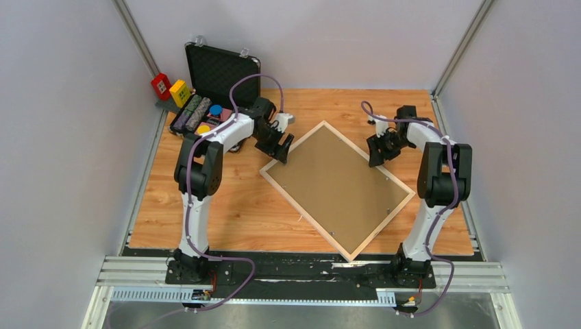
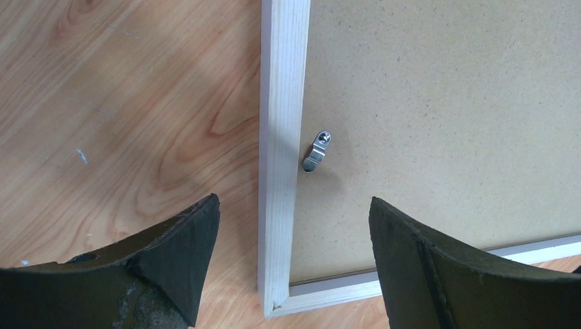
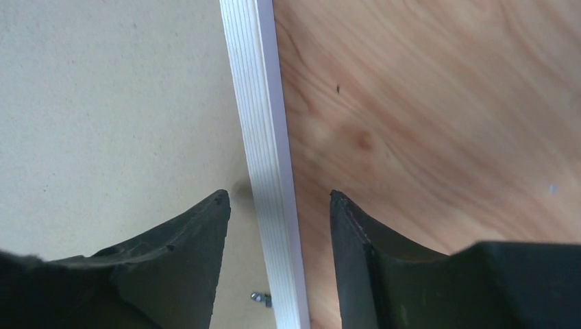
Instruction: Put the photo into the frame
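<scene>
Pale wood makes up the frame (image 1: 306, 218), which lies flat in the middle of the table (image 1: 226, 212), turned so its corners point near, far, left and right. Its back faces up, filled by a plain brown backing board (image 1: 337, 188). The photo cannot be seen from any view; it may lie under the board, but that is hidden.

The left gripper (image 1: 281, 152) hangs over the frame's left corner. In the left wrist view its jaws stand wide apart: one finger (image 2: 171, 253) is over bare table and the other is over the board, with the wooden rail (image 2: 281, 137) running between them. They hold nothing. A small metal clip (image 2: 316, 151) sits on the board just beside that rail.

The right gripper (image 1: 379, 154) hangs over the far right edge of the frame. Its jaws are partly open, one finger (image 3: 178, 260) over the board and the other over the table, with the rail between them and a gap on each side. It grips nothing.

A black case (image 1: 223, 68) stands open at the far left corner.
</scene>
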Robot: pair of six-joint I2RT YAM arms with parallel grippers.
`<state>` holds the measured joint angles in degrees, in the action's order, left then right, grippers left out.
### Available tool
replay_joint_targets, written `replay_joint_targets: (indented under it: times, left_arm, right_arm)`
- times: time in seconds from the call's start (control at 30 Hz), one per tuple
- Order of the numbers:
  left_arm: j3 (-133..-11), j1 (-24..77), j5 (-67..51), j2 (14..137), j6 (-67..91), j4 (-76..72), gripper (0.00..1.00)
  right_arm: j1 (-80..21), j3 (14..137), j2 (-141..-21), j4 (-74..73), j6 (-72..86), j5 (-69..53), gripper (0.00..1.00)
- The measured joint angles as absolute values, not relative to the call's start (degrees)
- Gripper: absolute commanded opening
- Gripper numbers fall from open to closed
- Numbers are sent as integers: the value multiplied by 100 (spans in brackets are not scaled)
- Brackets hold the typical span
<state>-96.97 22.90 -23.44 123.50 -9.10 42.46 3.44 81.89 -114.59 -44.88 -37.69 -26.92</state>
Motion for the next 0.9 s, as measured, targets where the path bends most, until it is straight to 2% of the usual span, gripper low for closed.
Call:
replay_joint_targets:
  times: [0.3,0.67,0.9]
  left_arm:
    - [-9491,2290,-2344,12298,-891,4180,88]
    - [-9220,2290,-2307,11996,-893,4112,88]
    - [-9183,2290,-2176,11946,-934,4147,88]
  right_arm:
    - [342,7719,-11166,-4005,-3275,-2620,37]
    - [316,7922,-11330,-3874,-3286,-2679,0]
    - [281,8298,-11574,-3892,-3905,-2687,0]
